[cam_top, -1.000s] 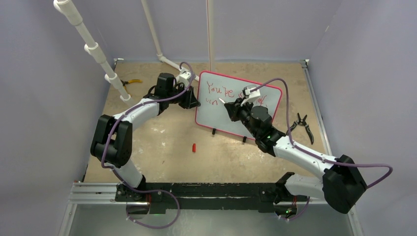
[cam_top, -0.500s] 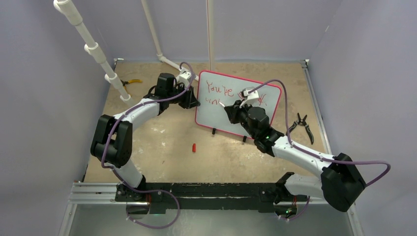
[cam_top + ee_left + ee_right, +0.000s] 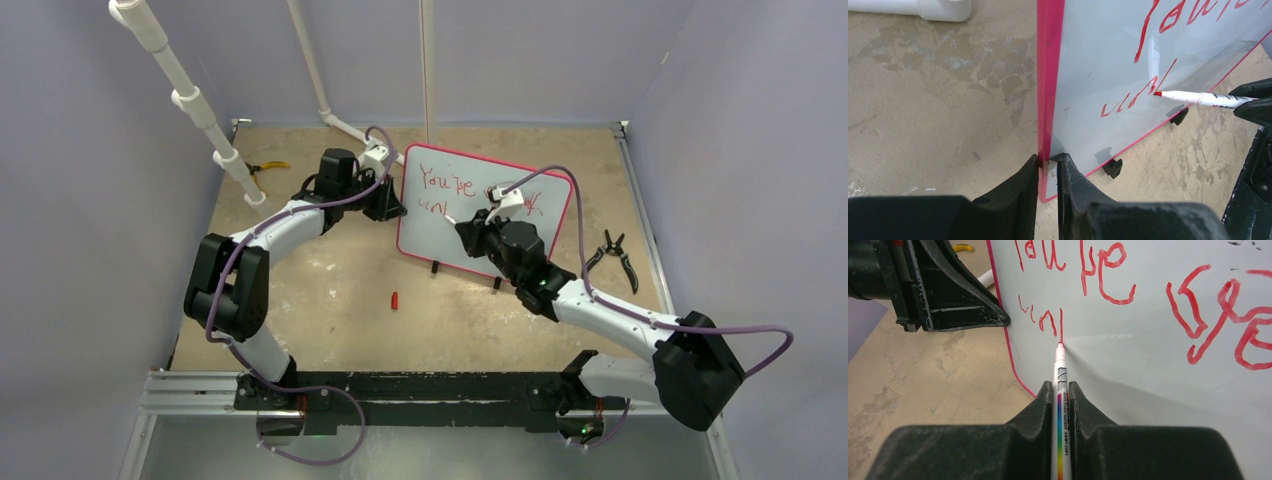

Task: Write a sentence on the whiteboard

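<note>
Our right end effector (image 3: 1061, 388) pinched the marker (image 3: 1060, 362), and we saw its red tip touching the whiteboard (image 3: 1148, 365) at the lower line of the sentence (image 3: 1061, 325).

Yellow-handled pliers (image 3: 262, 167) far left, black pliers (image 3: 618, 254) at right; small red piece (image 3: 394, 299) on the tan tabletop (image 3: 330, 280), white pipes (image 3: 190, 100) behind

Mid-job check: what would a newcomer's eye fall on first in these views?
The red sentence on the standing whiteboard, far middle of the table. The right gripper holds a marker, tip touching the second line, while the left gripper clamps the board's left edge.
</note>
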